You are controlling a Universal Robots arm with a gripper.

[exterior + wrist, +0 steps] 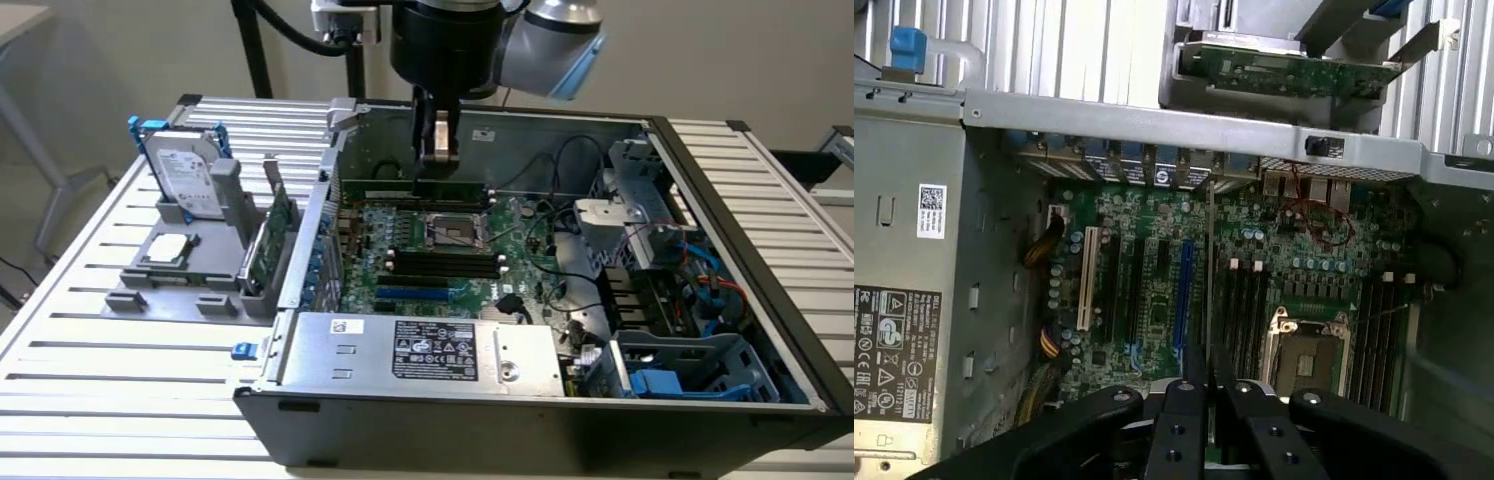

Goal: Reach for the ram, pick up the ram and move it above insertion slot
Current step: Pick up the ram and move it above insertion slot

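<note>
gripper (438, 160) pinches the ram (414, 189) edge-on, hanging over the motherboard (441, 250) inside the open case (747, 300).

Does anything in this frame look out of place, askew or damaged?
Nothing stands out. The gripper holds the ram level and on edge over the motherboard inside the open case. The hard drive and expansion card stand upright in the gray holder outside.

Ram (424, 188): green stick
Gripper (438, 160): black
Motherboard (441, 262): green, black slots, one blue slot
Case (534, 425): dark grey
Drive (187, 172): silver, blue clips
Table (120, 370): white slats
</note>
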